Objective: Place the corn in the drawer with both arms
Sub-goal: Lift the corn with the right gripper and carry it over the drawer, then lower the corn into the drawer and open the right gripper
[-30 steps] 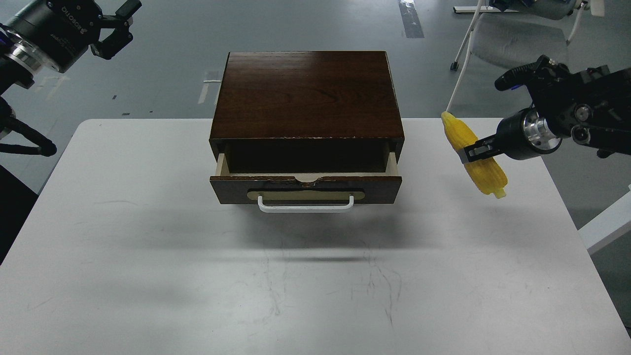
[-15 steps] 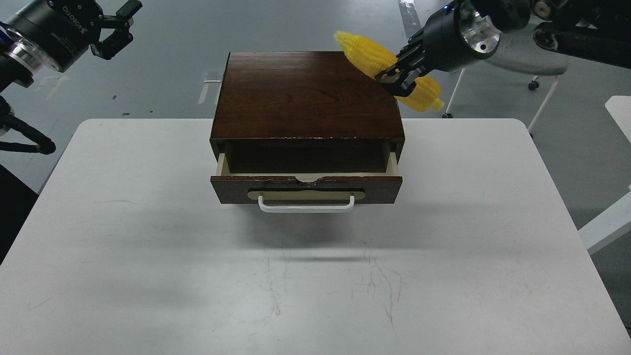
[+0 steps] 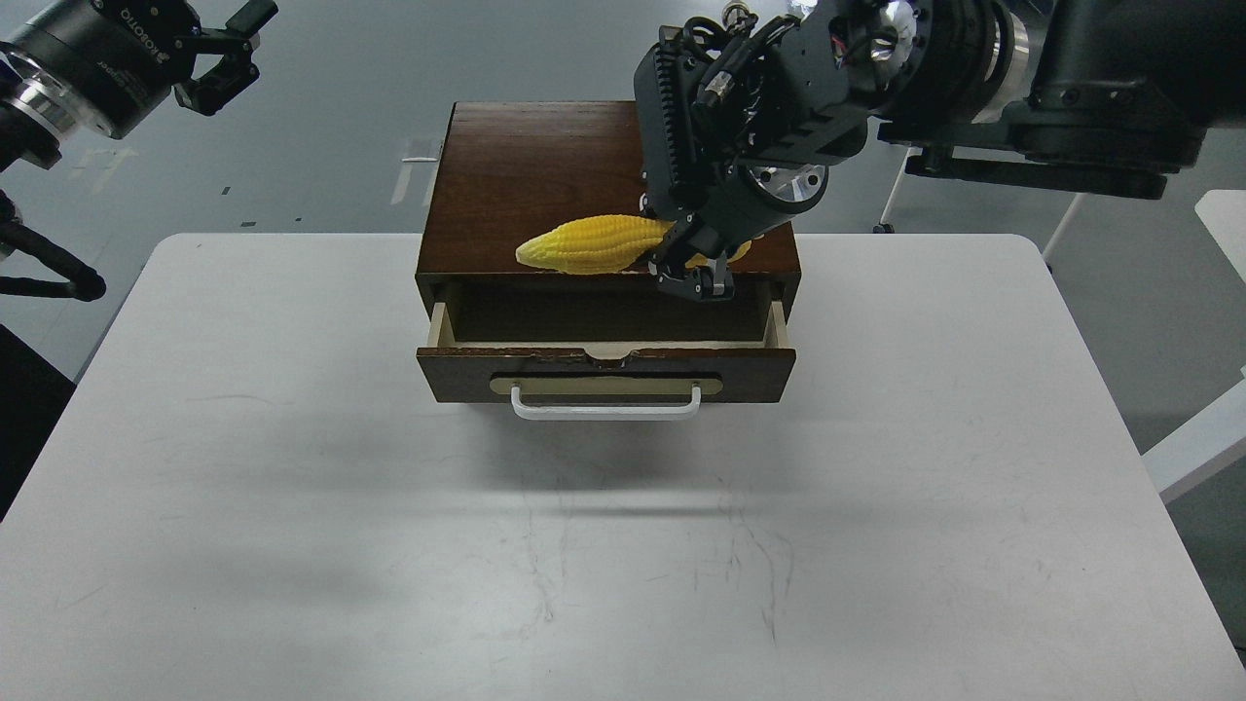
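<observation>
The dark brown wooden box (image 3: pixel 545 175) stands at the back middle of the white table. Its drawer (image 3: pixel 604 375) is pulled partly open, with a white bar handle (image 3: pixel 605 409) and pale inner sides. My right gripper (image 3: pixel 693 268) points down and is shut on the yellow corn (image 3: pixel 594 243), which lies nearly level above the box's front edge, just over the drawer opening, with its tapered end to the left. My left gripper (image 3: pixel 222 58) is open and empty, raised at the far upper left, well away from the box.
The white table (image 3: pixel 292 487) stretches wide in front of the box, with faint scratches. A white chair frame (image 3: pixel 900 190) stands on the grey floor behind the table at the right. A white edge (image 3: pixel 1192 453) shows at the far right.
My right arm has swung the corn from the table's right side, up over the box's back corner, and on to above the box's front edge, over the drawer. The left arm has not moved.
</observation>
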`<act>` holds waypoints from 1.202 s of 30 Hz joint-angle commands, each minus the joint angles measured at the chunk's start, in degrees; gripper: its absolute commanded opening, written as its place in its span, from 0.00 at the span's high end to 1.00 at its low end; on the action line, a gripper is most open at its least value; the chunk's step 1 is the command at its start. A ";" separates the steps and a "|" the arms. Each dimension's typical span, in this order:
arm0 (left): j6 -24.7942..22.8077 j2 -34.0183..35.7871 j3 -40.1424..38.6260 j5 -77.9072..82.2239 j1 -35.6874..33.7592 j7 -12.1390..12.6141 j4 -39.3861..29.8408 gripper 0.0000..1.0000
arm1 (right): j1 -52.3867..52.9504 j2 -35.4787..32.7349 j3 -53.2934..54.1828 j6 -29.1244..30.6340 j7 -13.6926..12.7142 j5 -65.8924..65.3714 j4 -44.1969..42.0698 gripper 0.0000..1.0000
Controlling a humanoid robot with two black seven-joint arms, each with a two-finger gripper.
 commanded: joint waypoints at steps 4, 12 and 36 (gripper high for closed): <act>0.06 0.10 0.20 0.00 -0.02 0.08 -0.20 0.02 | -4.72 0.23 0.01 0.27 -0.01 0.64 -0.43 1.00; 0.06 0.54 0.20 0.00 0.07 0.08 -0.11 0.02 | -6.39 0.41 -0.34 2.47 -0.01 6.88 -1.14 1.00; 0.06 0.54 0.02 0.00 -0.02 0.08 -0.11 0.02 | -7.01 0.76 -0.43 3.26 -0.01 7.41 -1.67 0.25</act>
